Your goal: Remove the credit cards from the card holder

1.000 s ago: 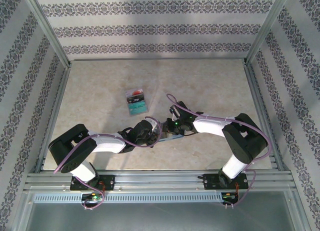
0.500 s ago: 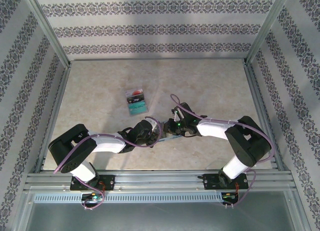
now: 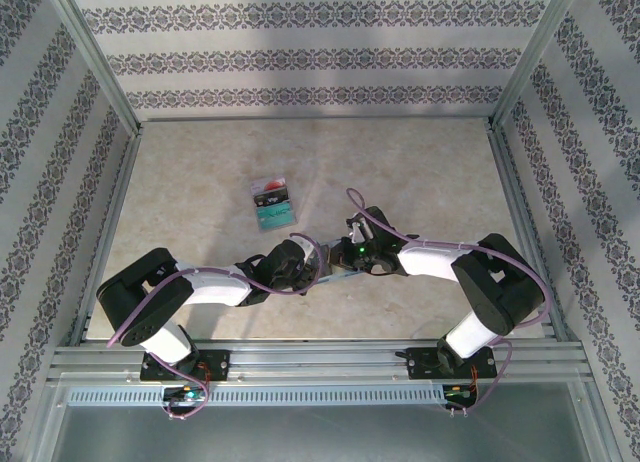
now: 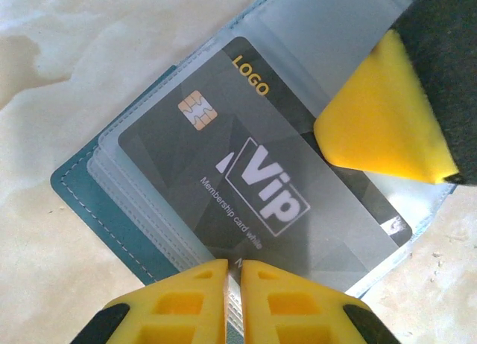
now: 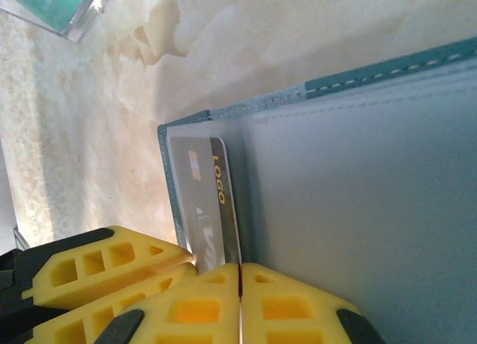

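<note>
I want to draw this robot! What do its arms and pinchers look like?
The left arm and right arm have white tubes between chunky black joints, with thin purple cables looping along them. The left gripper and right gripper have yellow fingers with square holes.

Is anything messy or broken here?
Nothing looks broken or spilled. The two credit cards already out lie neatly in a clear plastic case on the table, and a grey card still sits in the card holder.
</note>
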{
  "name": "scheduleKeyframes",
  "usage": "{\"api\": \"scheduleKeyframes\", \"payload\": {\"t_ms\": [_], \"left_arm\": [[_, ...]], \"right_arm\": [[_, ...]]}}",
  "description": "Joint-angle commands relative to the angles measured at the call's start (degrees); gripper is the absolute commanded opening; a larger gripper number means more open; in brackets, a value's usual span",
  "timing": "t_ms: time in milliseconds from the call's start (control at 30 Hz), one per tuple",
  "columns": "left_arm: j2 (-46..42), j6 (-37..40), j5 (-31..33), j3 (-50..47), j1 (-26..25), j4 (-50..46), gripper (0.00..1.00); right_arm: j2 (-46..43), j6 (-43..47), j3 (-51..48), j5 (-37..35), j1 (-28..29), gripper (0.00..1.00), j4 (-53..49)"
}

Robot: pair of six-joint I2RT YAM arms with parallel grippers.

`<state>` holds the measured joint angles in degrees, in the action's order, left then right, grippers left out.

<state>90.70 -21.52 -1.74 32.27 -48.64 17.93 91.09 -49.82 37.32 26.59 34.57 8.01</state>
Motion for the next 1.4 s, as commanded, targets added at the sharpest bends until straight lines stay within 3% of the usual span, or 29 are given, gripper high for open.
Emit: {"api": "scheduleKeyframes", "payload": {"t_ms": [0, 767, 1200, 1367], "left_arm": [[0.01, -0.28, -1.16, 0.86, 0.39, -3.85, 0.13], [-4.37, 1.79, -2.36, 4.38, 0.48, -6.07, 0.16], [2.7, 2.19, -2.63, 6.18, 0.69, -4.53, 0.14], [3.52, 1.44, -3.61, 5.37, 0.92, -3.63, 0.13]], "right_arm": [[-1.84, -0.47, -0.9, 3.32, -0.47, 0.06, 2.79], [-4.25, 1.69, -1.2, 1.1, -2.57, 0.05, -1.86], [-4.85, 1.64, -1.02, 2.01, -2.57, 0.06, -1.48], [-4.27, 0.97, -1.59, 4.07, -2.61, 0.13, 1.66]]}}
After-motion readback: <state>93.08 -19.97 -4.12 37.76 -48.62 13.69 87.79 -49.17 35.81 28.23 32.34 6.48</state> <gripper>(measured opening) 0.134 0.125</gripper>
